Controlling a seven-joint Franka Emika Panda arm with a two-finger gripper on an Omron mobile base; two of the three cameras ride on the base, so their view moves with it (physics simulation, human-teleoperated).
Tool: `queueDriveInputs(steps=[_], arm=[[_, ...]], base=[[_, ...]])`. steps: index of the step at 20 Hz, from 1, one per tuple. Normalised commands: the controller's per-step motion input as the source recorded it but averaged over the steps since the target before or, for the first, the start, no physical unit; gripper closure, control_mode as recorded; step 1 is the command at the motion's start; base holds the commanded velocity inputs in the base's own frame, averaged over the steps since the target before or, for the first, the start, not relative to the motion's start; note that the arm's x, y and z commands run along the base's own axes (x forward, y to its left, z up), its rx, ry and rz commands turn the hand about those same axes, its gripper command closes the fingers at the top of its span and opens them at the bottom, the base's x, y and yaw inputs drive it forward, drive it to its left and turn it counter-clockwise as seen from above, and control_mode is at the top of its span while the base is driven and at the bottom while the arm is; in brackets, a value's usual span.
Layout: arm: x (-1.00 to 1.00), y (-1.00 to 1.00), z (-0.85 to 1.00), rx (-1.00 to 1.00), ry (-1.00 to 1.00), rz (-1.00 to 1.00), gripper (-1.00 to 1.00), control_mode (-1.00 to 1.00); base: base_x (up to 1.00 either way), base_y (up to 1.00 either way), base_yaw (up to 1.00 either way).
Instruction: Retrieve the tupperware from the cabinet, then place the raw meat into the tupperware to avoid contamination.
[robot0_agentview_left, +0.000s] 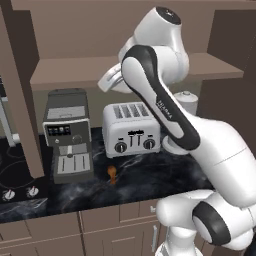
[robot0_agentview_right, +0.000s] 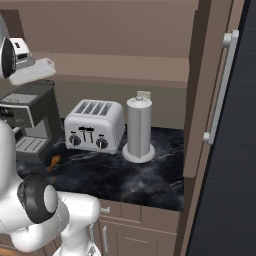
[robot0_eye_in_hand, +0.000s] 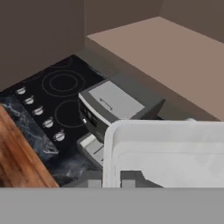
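You've got the tupperware (robot0_eye_in_hand: 166, 148) pinched in the pincer (robot0_eye_in_hand: 111, 179) and clear of the cabinet (robot0_agentview_left: 75, 70), so what's left is setting it down and loading the meat (robot0_agentview_left: 112, 173), way below on the counter.

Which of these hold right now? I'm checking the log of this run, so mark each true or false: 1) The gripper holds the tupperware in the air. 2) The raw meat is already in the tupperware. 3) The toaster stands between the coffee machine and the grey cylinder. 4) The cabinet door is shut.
1) True: the gripper is shut on the tupperware, held above the coffee machine.
2) False: the raw meat lies on the counter in front of the toaster.
3) True: the toaster has the coffee machine on one side and the grey cylinder on the other.
4) False: the cabinet stands open, its shelf showing.
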Motion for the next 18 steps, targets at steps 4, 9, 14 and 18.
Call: queueDriveInputs(steps=[4, 9, 14, 18], arm=[[-0.6, -0.24, -0.1, 0.0, 0.03, 0.0, 1.0, -1.0], [-0.53, -0.24, -0.23, 0.0, 0.03, 0.0, 1.0, -1.0], [-0.47, -0.22, -0.34, 0.0, 0.05, 0.0, 1.0, -1.0], [-0.39, -0.2, -0.4, 0.0, 0.07, 0.0, 1.0, -1.0]], base=[[0.0, 0.0, 0.0], [0.0, 0.0, 0.0], [0.0, 0.0, 0.0], [0.0, 0.0, 0.0]])
